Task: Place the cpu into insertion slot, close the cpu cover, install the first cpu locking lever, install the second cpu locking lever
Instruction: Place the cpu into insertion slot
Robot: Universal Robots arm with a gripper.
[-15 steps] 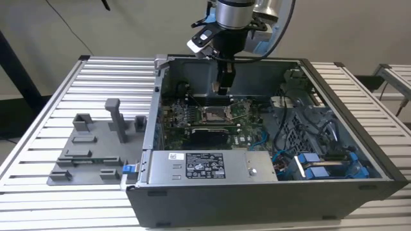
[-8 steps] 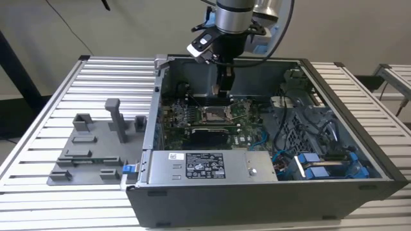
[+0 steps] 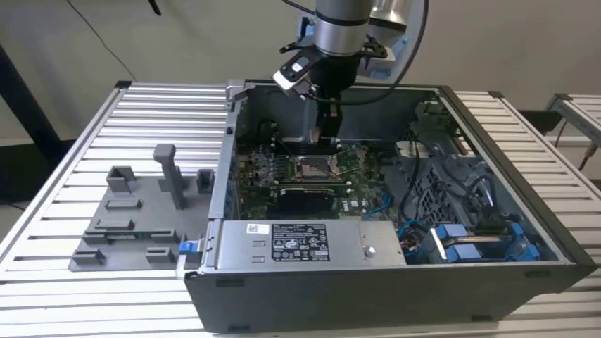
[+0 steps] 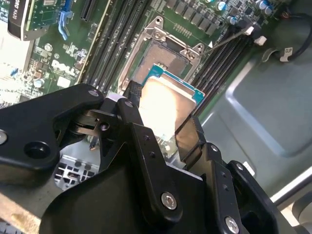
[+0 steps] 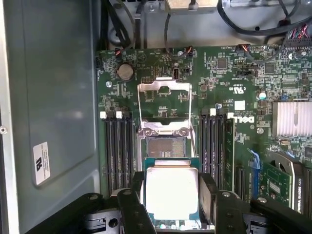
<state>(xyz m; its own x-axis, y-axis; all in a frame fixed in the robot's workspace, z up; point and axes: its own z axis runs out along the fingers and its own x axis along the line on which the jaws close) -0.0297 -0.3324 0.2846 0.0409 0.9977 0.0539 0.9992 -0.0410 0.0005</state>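
Silvery-topped and teal-edged, the small flat square cpu (image 5: 171,187) is pinched at two opposite edges by your black two-fingered gripper (image 4: 160,113), held near the square, dark-centred insertion slot (image 5: 166,147) in the green circuit board (image 5: 146,63) but not in it. The thin silver frame of the cpu cover (image 5: 163,87) lies flipped open just past the slot. By my judgement you have finished no step yet: seating, closing and both lever latchings remain.

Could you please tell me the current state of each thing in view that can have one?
gripper: shut on the cpu, gripping two opposite edges.
cpu: held, silvery top showing, not yet in the insertion slot.
insertion slot: empty and uncovered.
cpu cover: swung open, lying back from the slot.
computer case: side open, board exposed.
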